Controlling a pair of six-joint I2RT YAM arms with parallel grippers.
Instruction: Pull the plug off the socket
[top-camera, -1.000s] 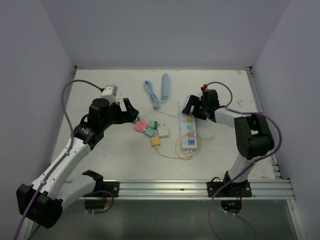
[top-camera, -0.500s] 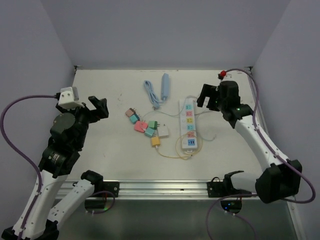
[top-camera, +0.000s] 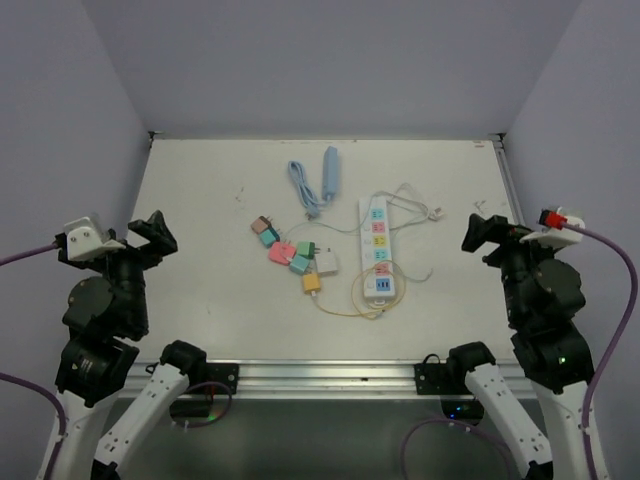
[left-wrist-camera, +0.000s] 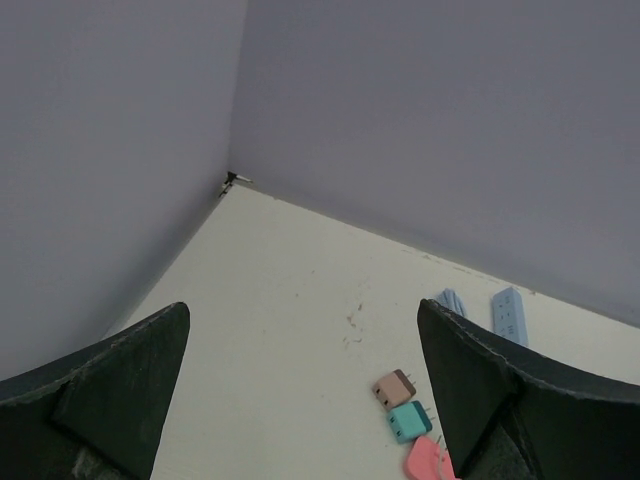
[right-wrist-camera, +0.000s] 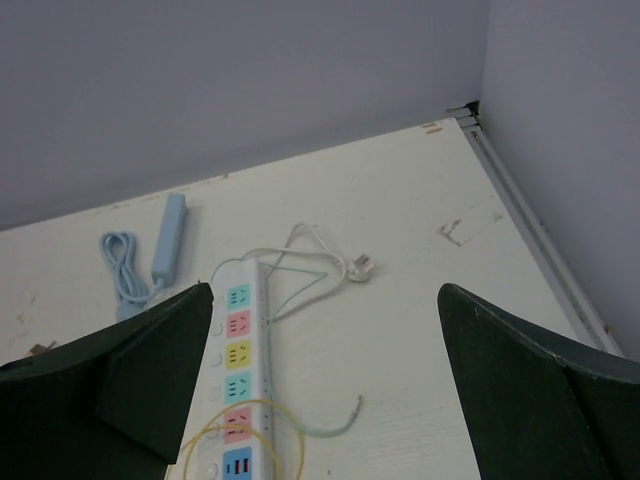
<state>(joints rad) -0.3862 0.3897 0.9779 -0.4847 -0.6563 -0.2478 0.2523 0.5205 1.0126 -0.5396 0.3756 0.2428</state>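
Jaws wide open on left gripper (top-camera: 148, 232) and right gripper (top-camera: 484, 236), nothing in either, one at each side edge. Long white power strip with pastel outlets (top-camera: 377, 250) lies right of centre on the tabletop (top-camera: 200, 290), with small coloured plugs (top-camera: 295, 256) loose just beside it.

The surface (top-camera: 200, 300) is seen as matt off-white board, faintly scuffed and speckled with dark marks. The socket (top-camera: 377, 249) is moulded in smooth white plastic, with flat pastel faces set into it. The plugs (top-camera: 281, 252) are made of smooth, matt coloured plastic. The blue cable (right-wrist-camera: 122, 262) is sheathed in smooth plastic. The rail (top-camera: 330, 378) is formed of ribbed, bright metal. The walls (top-camera: 330, 60) are finished matt. The fingers (left-wrist-camera: 110, 390) of the left pincer (left-wrist-camera: 303, 315) are shown dark, matt and slightly grainy, with rough pale edges.
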